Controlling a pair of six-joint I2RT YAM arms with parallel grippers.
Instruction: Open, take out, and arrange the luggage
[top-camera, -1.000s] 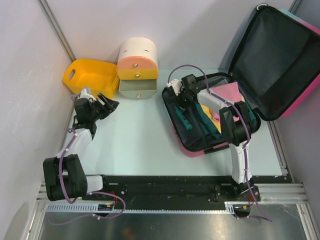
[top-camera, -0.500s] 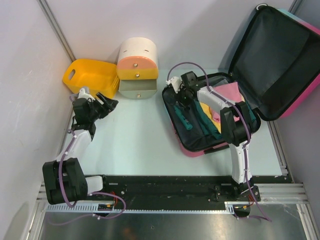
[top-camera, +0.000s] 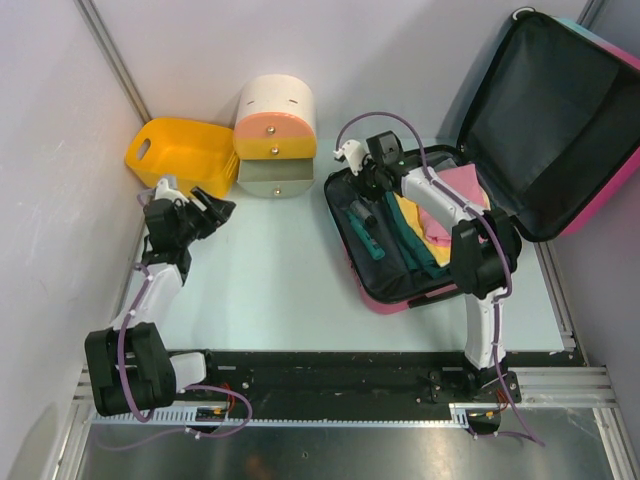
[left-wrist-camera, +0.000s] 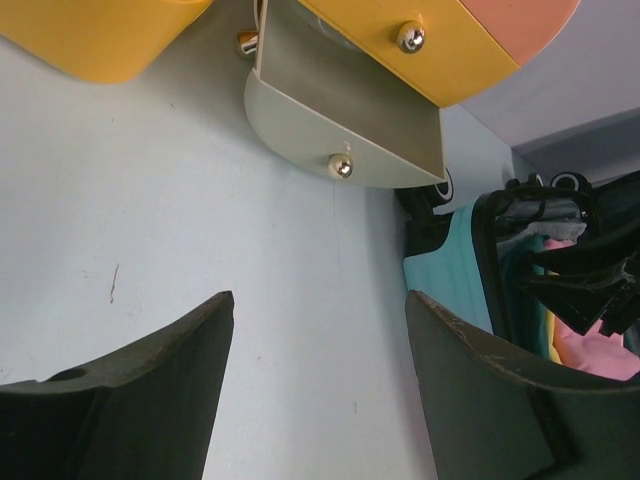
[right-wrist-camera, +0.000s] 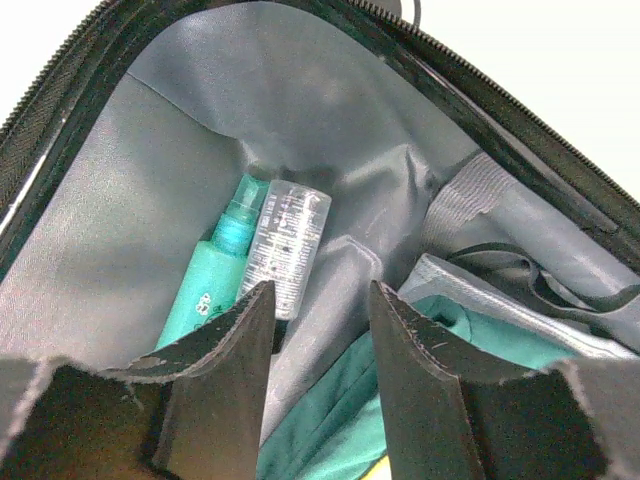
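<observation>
The luggage (top-camera: 600, 190) lies open at the right, its lid leaning back against the wall, black lining showing. Its lower half holds a teal spray bottle (right-wrist-camera: 215, 285), a clear bottle (right-wrist-camera: 285, 245), teal cloth (right-wrist-camera: 350, 415) and pink and yellow folded clothes (top-camera: 440, 205). My right gripper (top-camera: 368, 192) is open and empty, hovering inside the case's far left corner just above the bottles (top-camera: 362, 225); its tips (right-wrist-camera: 318, 300) straddle grey lining beside the clear bottle. My left gripper (top-camera: 215, 205) is open and empty, well above the table at the left, pointing towards the case edge (left-wrist-camera: 450, 270).
A yellow plastic basket (top-camera: 180, 152) lies at the back left. A cream-orange-yellow round drawer box (top-camera: 275, 135) stands beside it with its lowest drawer (left-wrist-camera: 340, 130) pulled out. Grey walls close in on the left, back and right.
My right gripper has moved up towards the case's far left corner, uncovering the bottles. The left arm has drifted slightly left.
</observation>
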